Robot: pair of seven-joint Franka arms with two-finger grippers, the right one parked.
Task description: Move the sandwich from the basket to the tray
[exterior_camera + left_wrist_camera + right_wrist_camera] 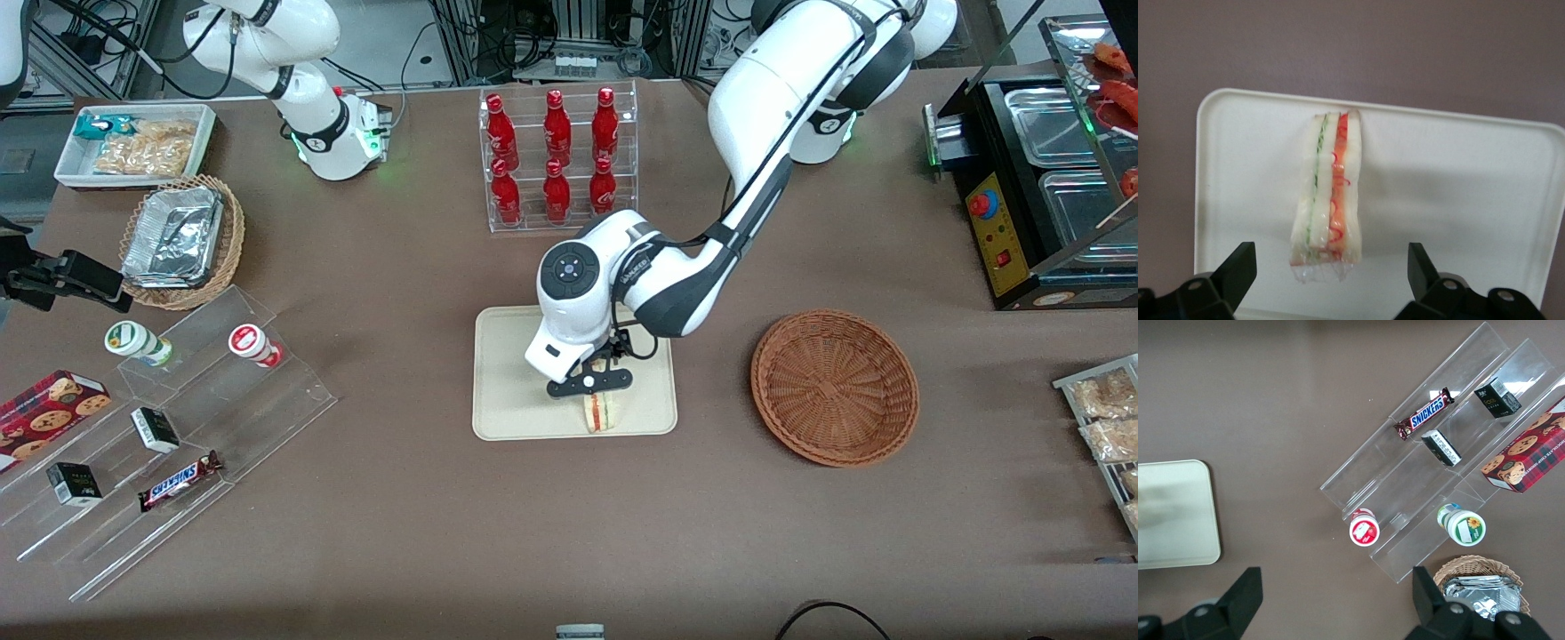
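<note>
One wrapped white-bread sandwich wedge (1325,190), soft, light, on my cream rectangular tray (1458,173); gripper (1331,277) released above; I'd pinch its flat bread faces.

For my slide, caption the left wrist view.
Open gripper above the triangular white-bread sandwich lying on the cream rectangular tray.

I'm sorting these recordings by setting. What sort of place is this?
Probably a lab mock-up of a snack counter: racked red bottles, a candy bar on clear display steps, cabling. The open gripper hovers over the sandwich on the tray.
</note>
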